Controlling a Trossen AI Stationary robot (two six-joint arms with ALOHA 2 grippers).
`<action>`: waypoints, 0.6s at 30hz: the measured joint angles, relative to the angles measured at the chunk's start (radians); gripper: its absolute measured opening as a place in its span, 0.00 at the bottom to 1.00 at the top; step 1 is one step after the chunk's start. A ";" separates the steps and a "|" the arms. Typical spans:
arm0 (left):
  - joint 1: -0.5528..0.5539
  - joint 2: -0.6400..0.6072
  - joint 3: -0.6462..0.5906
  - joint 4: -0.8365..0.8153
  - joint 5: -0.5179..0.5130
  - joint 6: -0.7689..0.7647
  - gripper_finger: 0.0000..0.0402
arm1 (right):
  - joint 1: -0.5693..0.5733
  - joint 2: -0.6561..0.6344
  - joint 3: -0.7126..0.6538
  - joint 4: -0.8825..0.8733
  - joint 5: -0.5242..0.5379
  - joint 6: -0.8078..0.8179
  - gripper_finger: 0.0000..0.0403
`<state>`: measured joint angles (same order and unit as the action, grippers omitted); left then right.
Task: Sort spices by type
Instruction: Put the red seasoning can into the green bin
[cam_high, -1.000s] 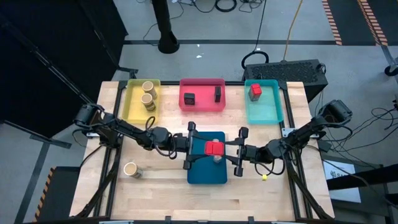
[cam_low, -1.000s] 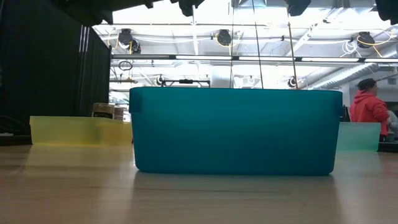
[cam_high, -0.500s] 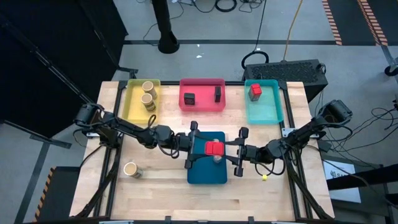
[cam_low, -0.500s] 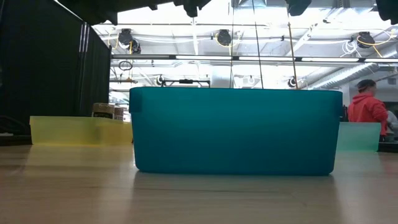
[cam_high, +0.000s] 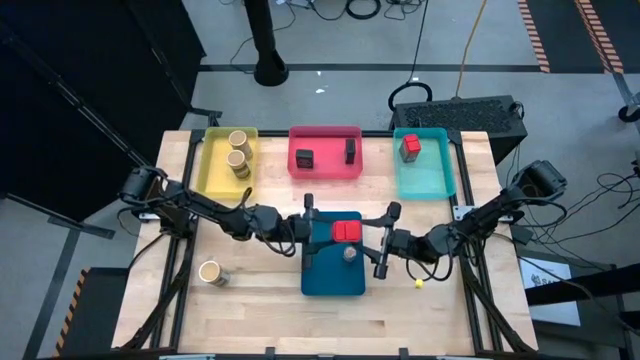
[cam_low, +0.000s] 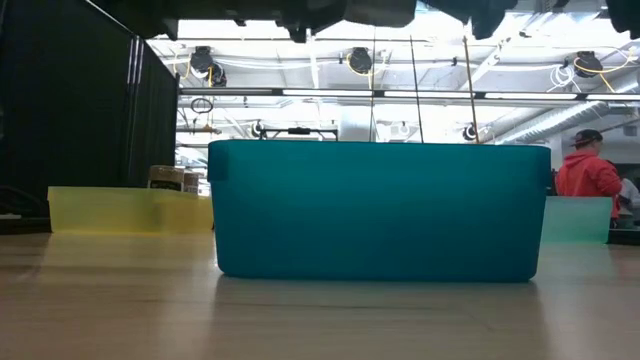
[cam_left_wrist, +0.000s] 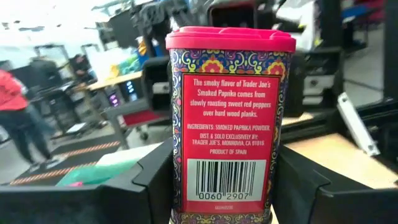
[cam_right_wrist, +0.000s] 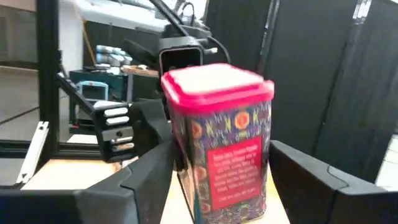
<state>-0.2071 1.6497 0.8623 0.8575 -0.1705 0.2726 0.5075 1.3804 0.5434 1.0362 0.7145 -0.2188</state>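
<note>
A red-lidded paprika tin (cam_left_wrist: 230, 121) stands upright, long axis vertical, above the blue tray's (cam_high: 333, 283) far edge. The left gripper (cam_high: 312, 232) clasps its sides; the right gripper (cam_high: 380, 240) has its jaws spread around it, apart. Two tan jars (cam_high: 238, 150) sit in the yellow tray (cam_high: 212, 170), one (cam_high: 210, 272) near the table's left edge.

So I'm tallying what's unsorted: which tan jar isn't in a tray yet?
The tan jar on bare wood near the table's front left; the other two sit in the yellow tray.
</note>
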 joint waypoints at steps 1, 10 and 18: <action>-0.004 0.000 0.000 -0.009 -0.014 0.000 0.50 | 0.006 0.000 0.000 -0.002 0.024 0.001 0.61; -0.030 -0.165 0.000 -0.437 -0.129 0.022 0.50 | 0.089 -0.095 0.030 -0.261 0.309 0.081 0.65; -0.040 -0.268 0.000 -0.738 -0.187 -0.046 0.50 | 0.068 -0.116 0.337 -1.012 0.271 0.396 0.65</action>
<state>-0.2474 1.3821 0.8623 0.1198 -0.3574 0.2263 0.5758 1.2643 0.8808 0.0238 0.9857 0.1771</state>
